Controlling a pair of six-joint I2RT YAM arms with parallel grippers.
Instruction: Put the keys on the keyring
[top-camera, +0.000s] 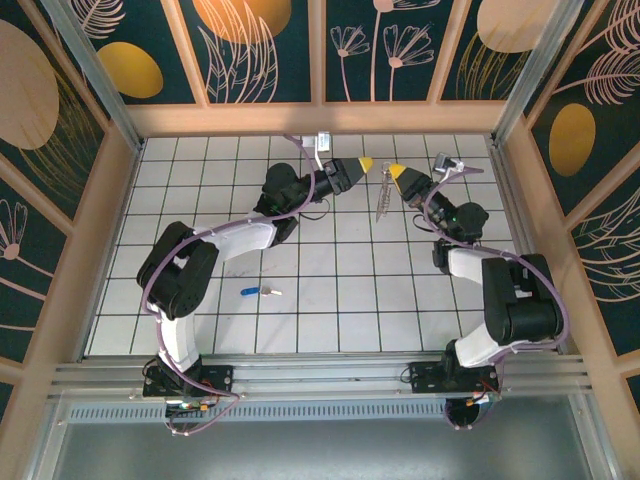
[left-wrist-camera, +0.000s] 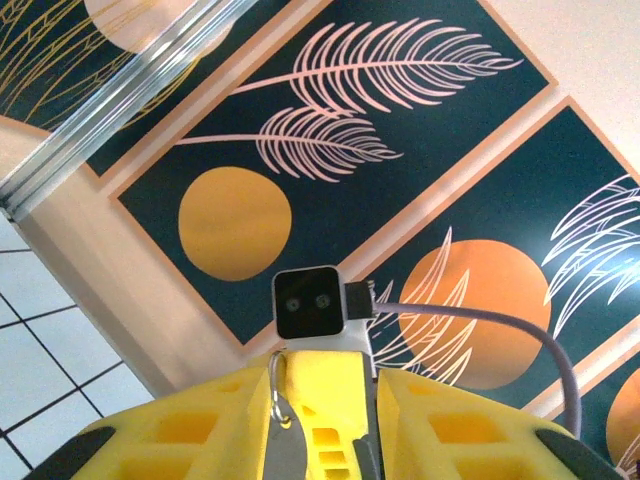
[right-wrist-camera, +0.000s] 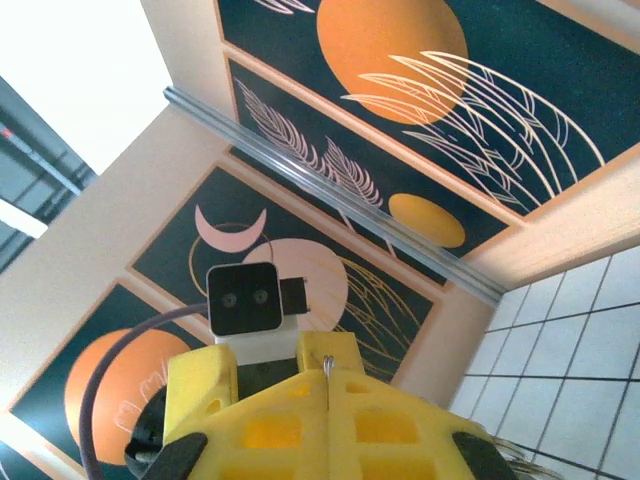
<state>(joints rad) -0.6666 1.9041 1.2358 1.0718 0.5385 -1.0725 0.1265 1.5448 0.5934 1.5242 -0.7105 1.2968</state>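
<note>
The right gripper (top-camera: 394, 171) clamps the keyring (top-camera: 383, 203), the left gripper (top-camera: 366, 164) seems parted, the key (top-camera: 258, 292) lies well apart.

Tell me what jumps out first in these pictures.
The left claw and right claw, both yellow-tipped, face each other tip to tip over the far side of the tiled table, with the keyring dangling between them. The blue-headed key lies alone on the tiles, nearer the left arm's base.
</note>
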